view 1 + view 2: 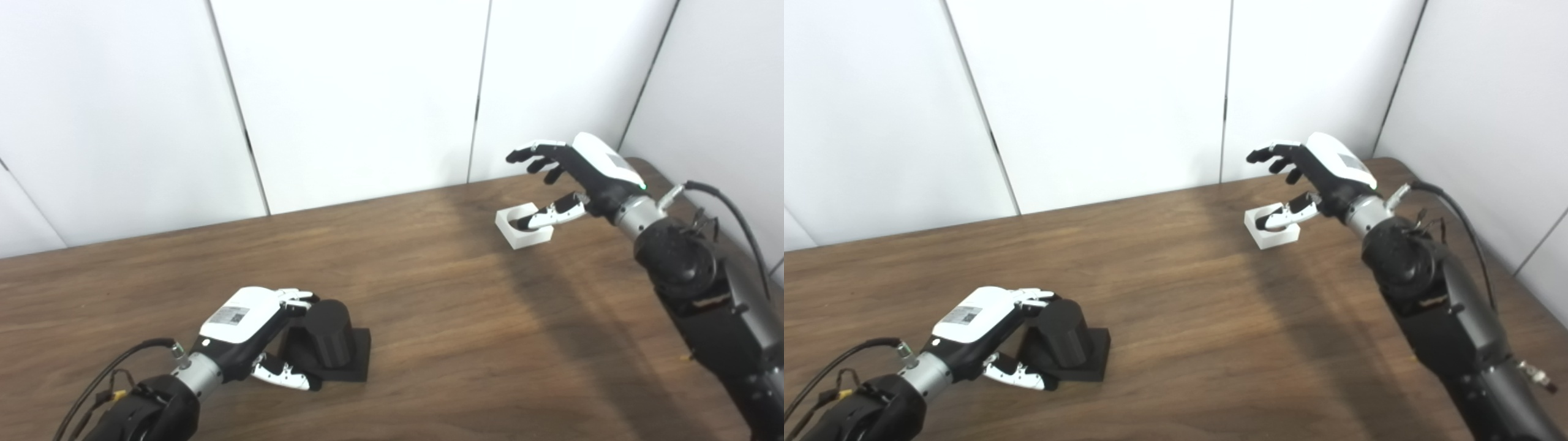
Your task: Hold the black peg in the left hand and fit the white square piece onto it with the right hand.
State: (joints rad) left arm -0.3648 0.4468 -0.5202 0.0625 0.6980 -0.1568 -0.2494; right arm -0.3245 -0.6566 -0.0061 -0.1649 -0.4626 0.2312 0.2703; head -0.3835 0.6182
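Two hands work at opposite ends of a wooden table [429, 294]. The left hand [248, 334] sits at the near left, its fingers [297, 298] curled against the upright barrel of the black peg [331, 343] and its thumb low along the front edge of the peg's flat square base; whether the grip is fully closed cannot be told, and the peg appears to rest on the table. The peg's long axis stands near vertical, with a slight tilt. The right hand [576, 177] is at the far right, held open with fingers spread above the white square piece [523, 228], while its thumb [551, 215] reaches down over or into the piece's central opening; it has no hold on the piece. The piece lies flat on the table, opening upward, directly under the right hand's fingers and well apart from the peg. The coming move probably turns on this relation: the fingers must descend onto the far wall of the piece to pinch it against the thumb before any carry toward the peg.
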